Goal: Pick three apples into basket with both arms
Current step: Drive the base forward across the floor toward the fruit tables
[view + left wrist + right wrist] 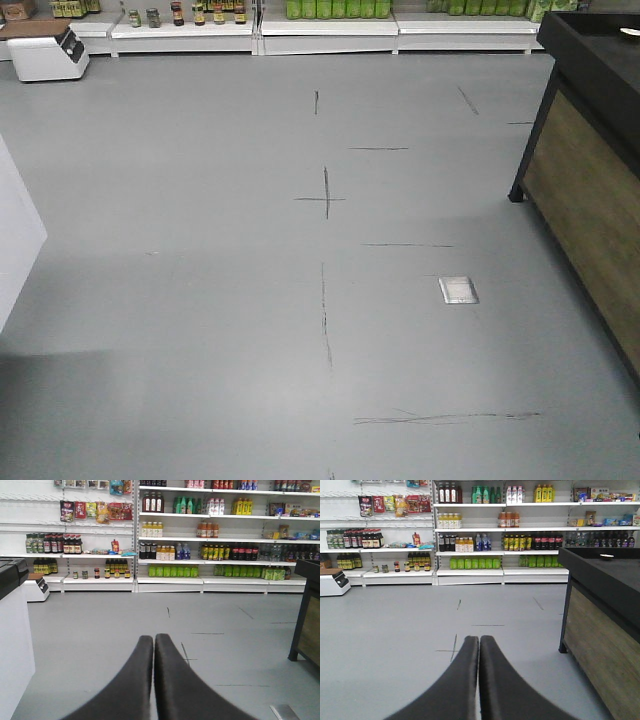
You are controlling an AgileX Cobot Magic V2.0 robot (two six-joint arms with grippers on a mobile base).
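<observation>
No apples and no basket show in any view. My left gripper (154, 638) is shut with nothing between its black fingers, held level above the grey floor and facing the shelves. My right gripper (479, 639) is likewise shut and empty, pointing the same way. Neither arm appears in the front view, which holds mostly floor.
A black-topped, wood-sided display stand (590, 170) stands at the right, seen too in the right wrist view as the stand (600, 620). White shelving with bottles (210, 545) lines the far wall. A white counter (12, 640) is at the left. A small metal floor plate (458, 290) lies on the grey floor.
</observation>
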